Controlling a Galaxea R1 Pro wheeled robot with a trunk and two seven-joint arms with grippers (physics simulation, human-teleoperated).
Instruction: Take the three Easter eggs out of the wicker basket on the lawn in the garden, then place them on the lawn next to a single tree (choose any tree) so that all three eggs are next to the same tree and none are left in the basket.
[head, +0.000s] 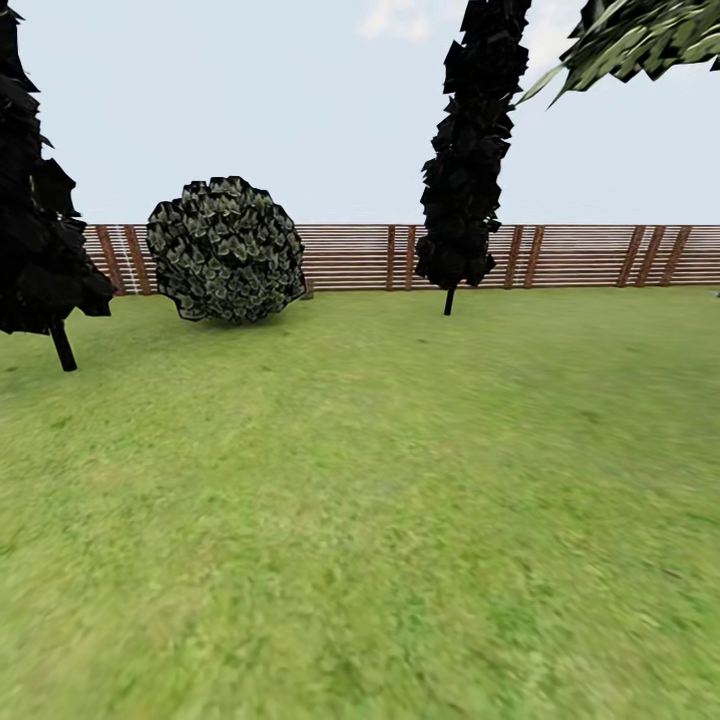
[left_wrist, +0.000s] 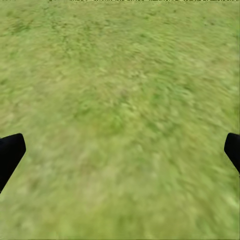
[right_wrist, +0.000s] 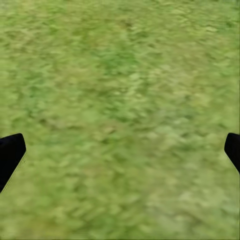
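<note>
The lawn (head: 400, 500) spreads out ahead in the head view, short patchy green grass running back to a fence. The Easter eggs, the wicker basket and the tree with a grey-brown trunk are out of view. In the left wrist view my left gripper (left_wrist: 120, 152) is open over bare lawn (left_wrist: 120, 90), its dark fingertips (left_wrist: 10, 152) far apart at the frame's sides. In the right wrist view my right gripper (right_wrist: 120, 152) is also open over grass (right_wrist: 120, 100), nothing between its fingertips (right_wrist: 10, 152).
A brown slatted fence (head: 560, 255) closes the back of the garden. A round dark bush (head: 226, 250) stands before it at the left. A narrow dark conifer (head: 470, 150) rises centre-right, another (head: 35, 220) at the far left. Leafy fronds (head: 650, 40) hang at the top right.
</note>
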